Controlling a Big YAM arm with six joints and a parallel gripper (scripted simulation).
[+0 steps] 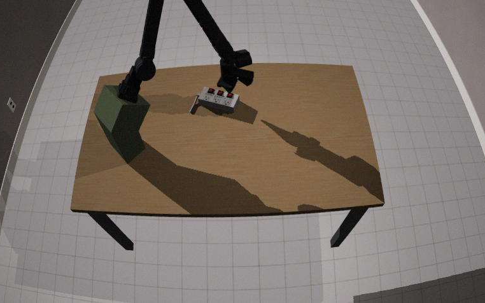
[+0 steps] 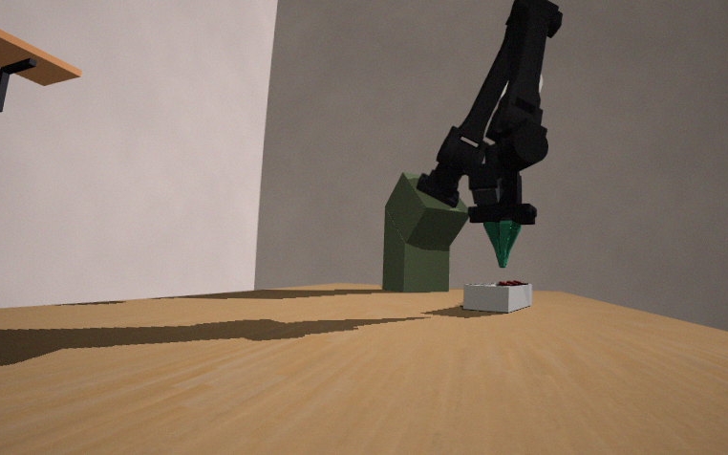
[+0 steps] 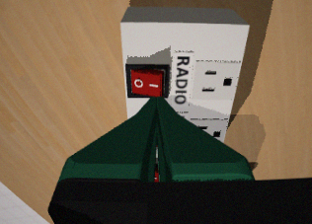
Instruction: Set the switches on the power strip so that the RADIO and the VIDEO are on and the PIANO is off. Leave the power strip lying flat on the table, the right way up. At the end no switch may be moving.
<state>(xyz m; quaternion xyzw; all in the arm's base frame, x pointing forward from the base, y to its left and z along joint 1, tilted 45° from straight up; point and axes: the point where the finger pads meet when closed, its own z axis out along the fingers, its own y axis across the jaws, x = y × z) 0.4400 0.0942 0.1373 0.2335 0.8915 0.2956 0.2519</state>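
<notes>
A white power strip (image 1: 217, 99) with three red rocker switches lies flat on the wooden table, near the far middle. It also shows in the exterior view (image 2: 497, 296). My gripper (image 2: 503, 261) has green fingers, shut with nothing between them, pointing down a little above the strip. In the wrist view the shut fingertips (image 3: 155, 105) sit just below the red RADIO switch (image 3: 147, 83). The RADIO label (image 3: 181, 78) is readable beside it. The fingers hide the other two switches in the wrist view.
The arm's green base block (image 1: 121, 118) stands at the table's left side. A short grey cable stub (image 1: 194, 104) sticks out of the strip's left end. A wall shelf (image 2: 10, 48) hangs at the upper left.
</notes>
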